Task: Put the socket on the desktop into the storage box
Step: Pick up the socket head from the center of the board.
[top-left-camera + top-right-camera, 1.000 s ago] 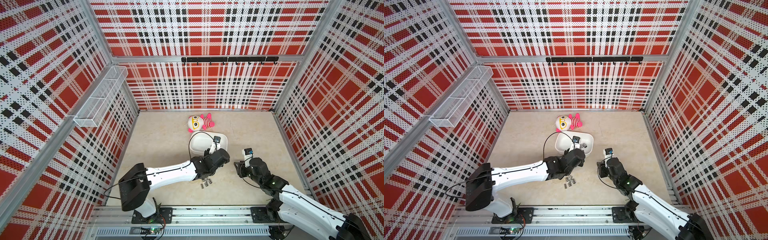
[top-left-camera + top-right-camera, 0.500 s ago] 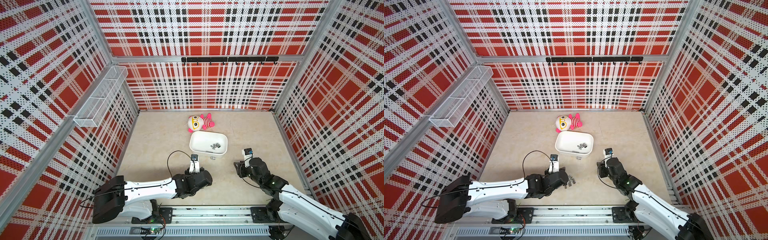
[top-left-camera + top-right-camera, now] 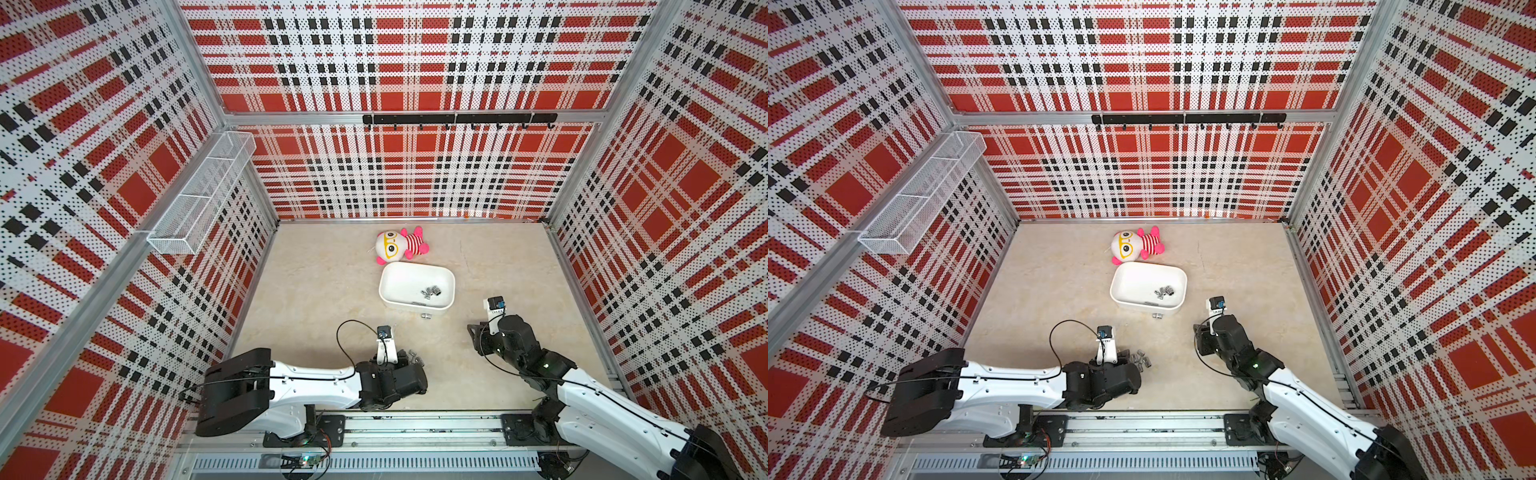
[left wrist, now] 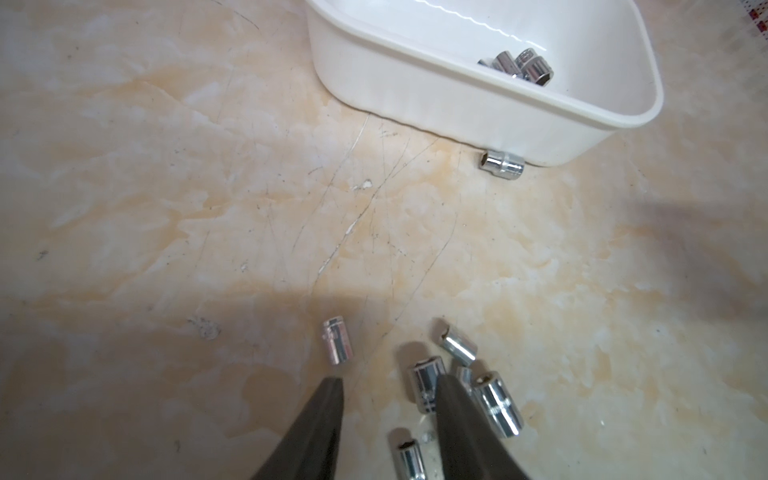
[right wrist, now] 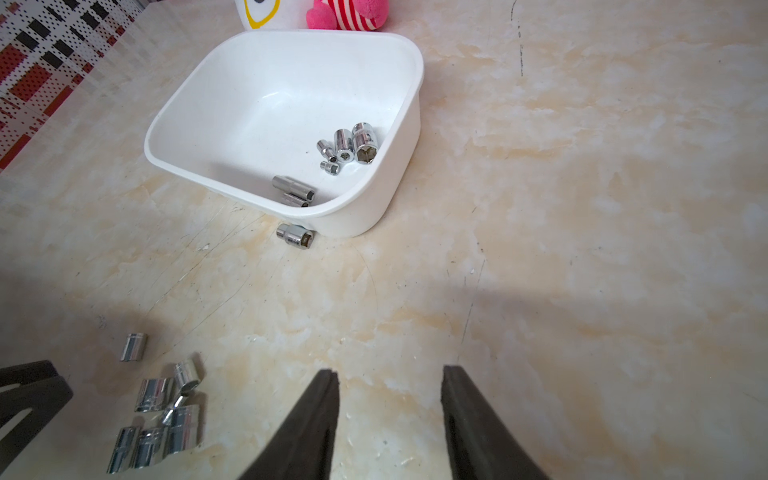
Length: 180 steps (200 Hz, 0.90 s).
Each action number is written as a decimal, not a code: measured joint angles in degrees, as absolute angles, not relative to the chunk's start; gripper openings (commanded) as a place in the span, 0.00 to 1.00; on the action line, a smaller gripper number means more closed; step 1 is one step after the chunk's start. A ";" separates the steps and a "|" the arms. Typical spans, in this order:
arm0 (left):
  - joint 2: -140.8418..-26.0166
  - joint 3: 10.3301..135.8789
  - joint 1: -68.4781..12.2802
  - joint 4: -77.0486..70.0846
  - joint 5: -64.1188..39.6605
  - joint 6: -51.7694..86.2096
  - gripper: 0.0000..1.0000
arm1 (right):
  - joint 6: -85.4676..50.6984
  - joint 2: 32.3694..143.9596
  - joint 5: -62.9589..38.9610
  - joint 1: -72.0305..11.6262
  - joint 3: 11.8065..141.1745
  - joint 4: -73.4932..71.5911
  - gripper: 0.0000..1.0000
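- The desktop [image 3: 332, 291] under the storage box [image 3: 401, 280] is flat, beige, marble-veined and scratched.
- The storage box is a glossy white plastic tub with rounded corners, and chrome sockets [image 5: 353, 145] lie inside it.
- The left gripper [image 4: 390, 380] has its dark tapered jaws spread and empty over loose sockets [image 4: 457, 353] well short of the box.
- The right gripper [image 5: 390, 372] is spread and empty.
- A lone socket [image 5: 296, 235] lies just beside the box's wall.

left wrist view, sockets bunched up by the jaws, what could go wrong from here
1. The clustered sockets lie packed close together beside the open left jaws; closing there could pinch two at once or send neighbours rolling.
2. The lone socket sits right against the storage box wall, so a jaw may not fit on that side and could shove the box.
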<state>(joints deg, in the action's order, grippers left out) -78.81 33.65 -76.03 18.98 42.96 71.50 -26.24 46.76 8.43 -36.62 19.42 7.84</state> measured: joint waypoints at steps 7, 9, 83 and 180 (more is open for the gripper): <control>-79.31 33.65 -76.01 19.00 43.03 72.18 0.46 | -26.26 46.76 8.43 -36.62 19.42 7.81 0.47; -79.46 33.63 -76.01 19.00 43.05 72.36 0.46 | -26.24 46.76 8.43 -36.64 19.42 7.81 0.47; -82.67 33.10 -73.58 18.87 42.72 75.22 0.45 | -26.26 46.98 8.40 -36.62 19.42 7.81 0.47; -87.72 33.04 -70.02 15.94 41.25 74.76 0.41 | -26.28 48.62 8.40 -36.62 19.42 7.81 0.46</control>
